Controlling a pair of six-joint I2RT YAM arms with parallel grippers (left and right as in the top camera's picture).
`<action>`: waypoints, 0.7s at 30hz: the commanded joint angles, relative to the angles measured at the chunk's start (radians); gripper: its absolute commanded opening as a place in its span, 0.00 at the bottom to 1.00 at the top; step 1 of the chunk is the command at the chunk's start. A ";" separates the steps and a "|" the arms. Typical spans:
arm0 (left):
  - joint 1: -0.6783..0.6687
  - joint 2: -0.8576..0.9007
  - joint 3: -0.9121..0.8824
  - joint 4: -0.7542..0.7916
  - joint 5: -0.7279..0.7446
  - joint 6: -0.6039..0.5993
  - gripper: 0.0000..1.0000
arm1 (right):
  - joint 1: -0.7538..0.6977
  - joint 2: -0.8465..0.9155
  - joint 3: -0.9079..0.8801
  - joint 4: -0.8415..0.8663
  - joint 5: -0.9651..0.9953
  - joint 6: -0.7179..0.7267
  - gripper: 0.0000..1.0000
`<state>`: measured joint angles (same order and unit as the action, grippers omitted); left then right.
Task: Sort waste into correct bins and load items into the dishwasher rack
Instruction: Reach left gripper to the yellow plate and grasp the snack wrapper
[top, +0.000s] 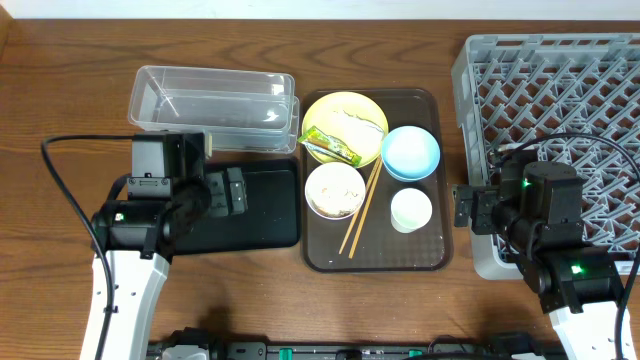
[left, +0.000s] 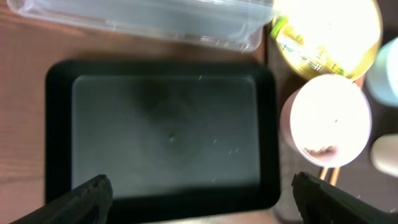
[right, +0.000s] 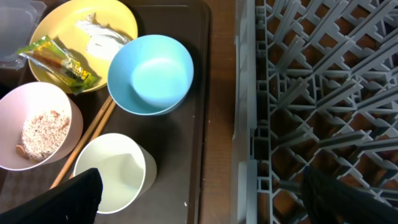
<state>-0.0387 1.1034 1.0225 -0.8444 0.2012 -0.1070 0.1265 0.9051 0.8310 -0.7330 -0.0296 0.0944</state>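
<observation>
On the brown serving tray, a yellow plate holds a green-yellow wrapper and a white tissue. A pale pink bowl holds rice. A light blue bowl, a white cup and wooden chopsticks lie beside them. My left gripper is open and empty over the black tray. The clear tub sits behind it. My right gripper is open and empty between the cup and the grey rack.
The brown serving tray lies mid-table between the black tray and the rack. Black cables loop over the wood at the left and over the rack at the right.
</observation>
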 joint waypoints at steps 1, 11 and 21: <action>0.006 0.002 0.022 0.066 0.093 -0.042 0.93 | -0.002 -0.005 0.026 0.003 0.002 -0.013 0.99; -0.124 0.159 0.067 0.365 0.093 -0.159 0.91 | -0.002 -0.003 0.026 0.002 0.002 -0.013 0.99; -0.286 0.445 0.119 0.671 0.093 -0.216 0.88 | -0.002 -0.003 0.026 0.002 0.002 -0.013 0.99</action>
<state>-0.2943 1.4933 1.1206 -0.1963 0.2867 -0.2787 0.1265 0.9051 0.8352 -0.7334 -0.0292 0.0944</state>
